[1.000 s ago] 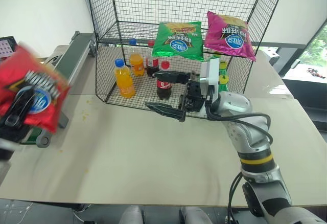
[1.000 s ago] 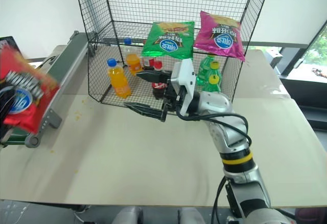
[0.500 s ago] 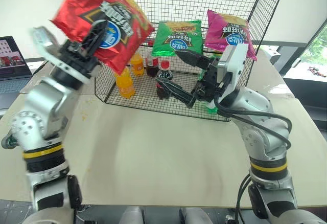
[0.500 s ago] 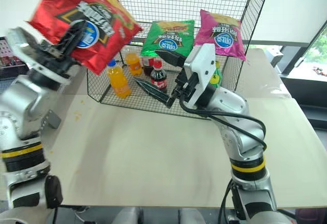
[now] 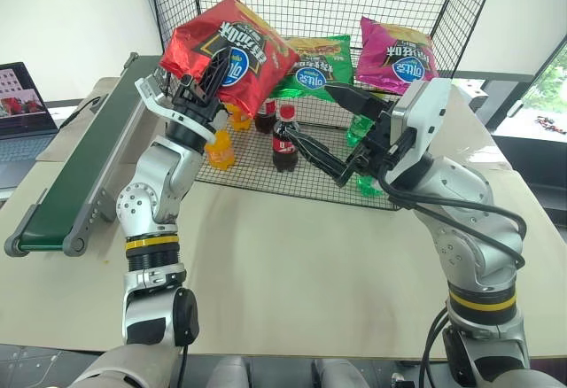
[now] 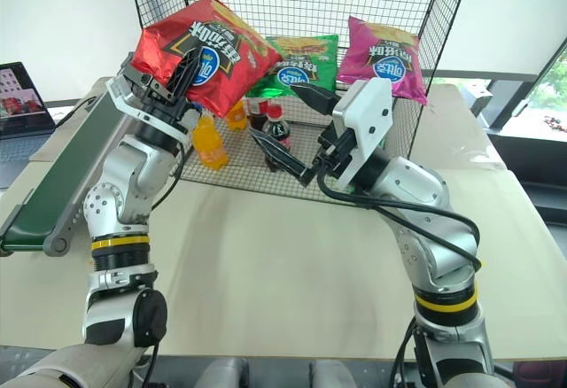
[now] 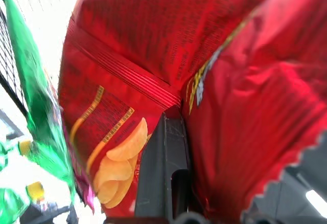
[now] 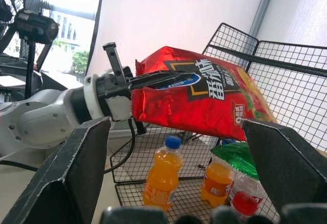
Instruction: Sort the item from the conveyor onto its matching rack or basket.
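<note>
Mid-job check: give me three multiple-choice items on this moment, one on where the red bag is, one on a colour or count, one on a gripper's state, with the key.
1. Where is the red bag?
A. Lying on the conveyor
B. Held up in front of the rack, beside the green bag
C. Flat on the table

2. How many chip bags hang on the rack?
A. One
B. Two
C. Four

3. How is the right gripper?
A. Open, holding nothing
B. Shut on a bottle
C. Shut on the magenta bag

Key: 1 B, the left gripper is shut on the red bag and holds it raised against the rack's front, overlapping the green bag, with the conveyor bare. 2 B, only the green bag and the magenta bag hang there. 3 A, its two black fingers stand spread apart with nothing between them.
</note>
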Available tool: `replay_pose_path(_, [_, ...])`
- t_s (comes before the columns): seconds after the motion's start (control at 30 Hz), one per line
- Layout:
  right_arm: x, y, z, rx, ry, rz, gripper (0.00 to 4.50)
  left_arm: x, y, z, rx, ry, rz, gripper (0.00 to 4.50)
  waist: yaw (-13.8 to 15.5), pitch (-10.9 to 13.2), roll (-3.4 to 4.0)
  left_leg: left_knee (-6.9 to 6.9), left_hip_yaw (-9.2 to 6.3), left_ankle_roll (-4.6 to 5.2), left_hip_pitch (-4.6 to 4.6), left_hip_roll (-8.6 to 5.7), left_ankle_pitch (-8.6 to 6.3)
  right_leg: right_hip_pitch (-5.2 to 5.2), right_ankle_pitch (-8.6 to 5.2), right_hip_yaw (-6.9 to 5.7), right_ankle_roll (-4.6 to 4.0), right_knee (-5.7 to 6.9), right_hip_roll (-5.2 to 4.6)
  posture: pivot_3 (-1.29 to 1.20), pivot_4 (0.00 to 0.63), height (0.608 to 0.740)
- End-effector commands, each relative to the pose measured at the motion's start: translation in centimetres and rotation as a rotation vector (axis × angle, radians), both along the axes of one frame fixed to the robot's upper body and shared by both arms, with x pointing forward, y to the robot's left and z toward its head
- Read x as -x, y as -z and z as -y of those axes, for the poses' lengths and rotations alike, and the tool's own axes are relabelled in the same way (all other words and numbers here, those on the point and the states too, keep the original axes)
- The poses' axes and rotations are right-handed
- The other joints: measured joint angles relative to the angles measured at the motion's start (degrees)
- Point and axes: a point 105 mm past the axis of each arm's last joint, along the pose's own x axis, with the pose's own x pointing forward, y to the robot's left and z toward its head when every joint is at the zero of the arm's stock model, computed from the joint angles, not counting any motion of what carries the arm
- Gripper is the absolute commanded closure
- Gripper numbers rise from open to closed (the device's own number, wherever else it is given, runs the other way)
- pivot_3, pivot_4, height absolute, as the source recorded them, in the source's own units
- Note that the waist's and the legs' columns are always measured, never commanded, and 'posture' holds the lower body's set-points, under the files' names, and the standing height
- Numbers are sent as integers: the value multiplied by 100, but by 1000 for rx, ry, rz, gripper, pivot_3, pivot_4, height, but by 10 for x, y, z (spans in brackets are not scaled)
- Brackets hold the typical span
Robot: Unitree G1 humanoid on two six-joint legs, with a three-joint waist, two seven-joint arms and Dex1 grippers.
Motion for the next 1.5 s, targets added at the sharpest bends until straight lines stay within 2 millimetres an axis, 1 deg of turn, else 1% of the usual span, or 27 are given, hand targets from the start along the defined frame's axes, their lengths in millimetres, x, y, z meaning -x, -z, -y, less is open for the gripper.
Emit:
replay_pose_path(0.03, [5, -15, 1, -11, 2, 56, 0, -15, -6, -17, 55, -84, 3, 4430, 2, 0, 0, 0, -1, 0, -1, -1, 0, 0, 0, 0, 0, -3, 0, 0, 150, 740])
replay_pose_path(0.13, [5, -16, 0, -9, -1, 58, 0, -32, 3, -27, 102, -137, -64, 4430, 5, 0, 0, 0, -2, 1, 0, -2, 0, 3, 0, -1, 1, -5, 0, 0, 150, 740])
replay_pose_path(0.2, [6, -18, -2, -9, 0, 65, 0, -42, 10, -29, 82, -173, -107, 4430, 4, 0, -1, 0, -3, 1, -2, -2, 0, 3, 0, -1, 2, -7, 0, 0, 150, 740])
replay_pose_path(0.27, [6, -19, -2, -8, 3, 71, 0, -48, 12, -28, 67, -188, -125, 4430, 12, 1, -1, 0, -4, 1, -5, -2, 0, 1, 1, -3, 3, -7, 0, 0, 150, 740])
replay_pose_path(0.4, [4, -25, -3, -19, 40, 97, 0, -60, 1, -14, 19, -184, -116, 4430, 43, 1, -2, 2, -21, 1, -20, -9, 1, -2, 1, -8, 5, -12, 0, 0, 150, 740])
replay_pose_path(0.53, [2, -32, -8, -58, 73, 118, 0, -69, -19, -10, 46, -188, -96, 4430, 26, 1, -2, 1, -29, 2, -22, -15, 1, -2, 1, -8, 8, -12, -1, 0, 150, 740])
replay_pose_path(0.63, [1, -32, -9, -71, 81, 117, 0, -74, -26, -9, 44, -207, -95, 4430, 4, 1, -2, -4, -33, 2, -20, -16, 1, -2, 0, -9, 9, -10, -1, 0, 150, 740])
replay_pose_path(0.77, [1, -30, -10, -75, 89, 113, 0, -82, -27, -12, 49, -239, -134, 4430, -7, 2, -1, -8, -34, 3, -20, -16, 3, -4, -1, -10, 9, -9, -1, 0, 150, 740])
replay_pose_path(0.87, [0, -28, -9, -71, 95, 101, 0, -88, -17, -14, 23, -268, -178, 4430, -6, 2, 0, -8, -35, 3, -20, -16, 3, -4, -1, -10, 10, -8, -1, 0, 150, 740])
replay_pose_path(0.93, [0, -27, -8, -69, 98, 98, 0, -89, -16, -16, 27, -275, -189, 4430, -5, 2, 0, -8, -35, 3, -20, -16, 3, -4, -1, -11, 10, -8, -1, 0, 150, 740])
replay_pose_path(1.03, [0, -27, -7, -70, 98, 91, 0, -89, -22, -19, 29, -286, -176, 3716, -6, 3, 0, -7, -36, 3, -21, -16, 3, -5, -1, -11, 10, -6, -1, 0, 150, 740])
replay_pose_path(1.07, [-1, -26, -7, -70, 97, 88, 0, -88, -26, -19, 26, -283, -158, 3382, -6, 3, 0, -7, -36, 3, -22, -16, 3, -6, -1, -12, 10, -6, -1, 0, 150, 740])
replay_pose_path(1.1, [-1, -26, -7, -71, 96, 86, 0, -87, -29, -18, 17, -280, -142, 2858, -4, 3, 0, -7, -36, 3, -22, -16, 3, -6, -1, -12, 10, -6, -1, 0, 150, 740])
replay_pose_path(1.13, [-1, -25, -8, -72, 93, 82, 0, -86, -32, -17, 6, -273, -128, 2452, 0, 3, 0, -7, -36, 3, -23, -16, 3, -6, -1, -12, 10, -6, -1, 0, 150, 740])
replay_pose_path(1.17, [-1, -25, -8, -73, 92, 81, 0, -85, -33, -16, -1, -269, -120, 1912, -1, 3, 1, -7, -37, 3, -23, -16, 3, -6, -1, -13, 10, -5, -1, 0, 150, 740])
replay_pose_path(1.3, [-1, -23, -11, -78, 81, 75, 0, -81, -31, -19, -57, -251, -82, 57, -8, 3, 1, -8, -37, 3, -20, -17, 3, -5, -1, -13, 10, -1, -1, 0, 150, 740])
replay_pose_path(1.43, [-1, -21, -12, -82, 71, 63, 0, -74, -16, -33, -114, -253, -89, 57, -37, 3, 3, -8, -38, 3, -16, -17, 3, -6, -2, -13, 11, 10, -1, 0, 150, 740])
replay_pose_path(1.5, [-1, -19, -12, -94, 64, 46, 0, -67, -3, -39, -185, -265, -101, 57, -72, 3, 5, -9, -38, 3, -12, -16, 4, -6, -2, -12, 10, 19, -1, 0, 150, 740])
